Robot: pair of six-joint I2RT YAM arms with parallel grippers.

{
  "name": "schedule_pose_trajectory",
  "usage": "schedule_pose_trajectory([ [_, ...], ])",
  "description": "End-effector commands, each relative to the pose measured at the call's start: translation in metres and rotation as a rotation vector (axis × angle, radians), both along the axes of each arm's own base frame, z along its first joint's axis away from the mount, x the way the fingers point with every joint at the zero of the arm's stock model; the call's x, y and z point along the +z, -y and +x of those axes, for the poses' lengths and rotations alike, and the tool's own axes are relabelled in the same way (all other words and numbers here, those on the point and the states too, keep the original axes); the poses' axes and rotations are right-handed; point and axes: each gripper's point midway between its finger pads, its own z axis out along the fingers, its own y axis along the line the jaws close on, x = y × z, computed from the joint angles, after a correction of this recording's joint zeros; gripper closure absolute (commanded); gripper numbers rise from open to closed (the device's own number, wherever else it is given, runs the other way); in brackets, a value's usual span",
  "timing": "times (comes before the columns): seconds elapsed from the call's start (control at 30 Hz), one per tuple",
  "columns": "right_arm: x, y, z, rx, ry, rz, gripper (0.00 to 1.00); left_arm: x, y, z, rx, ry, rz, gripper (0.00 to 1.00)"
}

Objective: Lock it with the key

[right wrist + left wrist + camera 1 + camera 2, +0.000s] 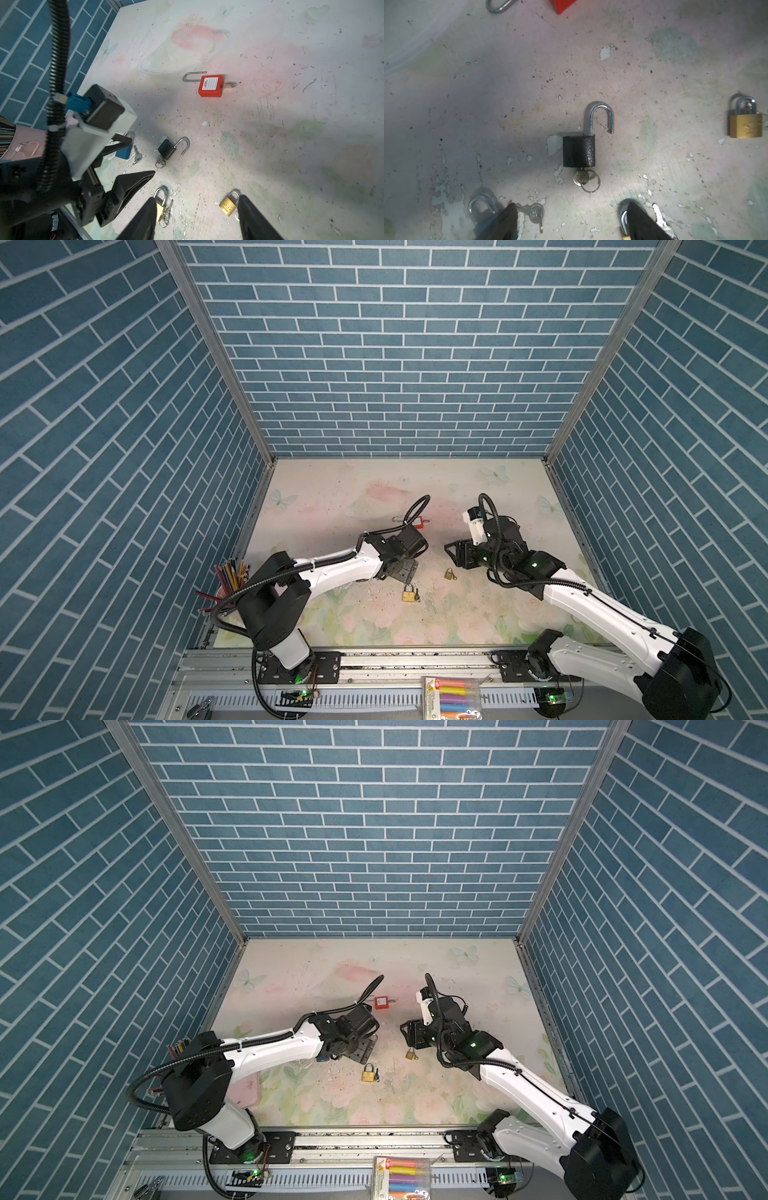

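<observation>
- small black padlock (579, 151): pebbled, matt body; mirror-bright chromed metal shackle
- silver metal key (580, 177) with thin wire ring: dull, lightly worn shine
- square red padlock (211, 85): smooth, semi-gloss plastic casing; white paper-like label; slim polished steel shackle
- small brass-coloured padlock (745, 125): satin golden metal with stamped face; glossy shackle
- floral-printed desk (467, 93): matt covering, scratched, speckled, flaked off in pale patches

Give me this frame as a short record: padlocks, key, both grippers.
black padlock: shackle open, key in its base
left gripper: open, empty, pointed at the black padlock
right gripper: open, empty
other locks: red padlock, blue padlock, brass padlock with keys, small brass padlock, all lying loose
</observation>
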Motion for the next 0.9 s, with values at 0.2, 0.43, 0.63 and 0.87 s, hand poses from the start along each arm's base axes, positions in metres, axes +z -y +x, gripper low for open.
schedule_pose_trajectory([
  [0.2,0.002,-0.004,0.001,0.047,-0.009,0.027,0.38,-0.015,0.015,0.006,-0.022,-0.013,-0.003,0.24],
  [0.43,0.000,-0.008,0.002,0.048,-0.019,0.042,0.38,-0.029,0.015,0.011,-0.038,-0.057,-0.020,0.35],
  [0.63,-0.001,-0.008,0.005,0.045,-0.020,0.043,0.38,-0.037,0.010,0.018,-0.032,-0.081,-0.027,0.45],
  [0.87,-0.002,-0.009,0.007,0.045,-0.025,0.033,0.38,-0.047,0.011,0.018,-0.050,-0.106,-0.014,0.50],
])
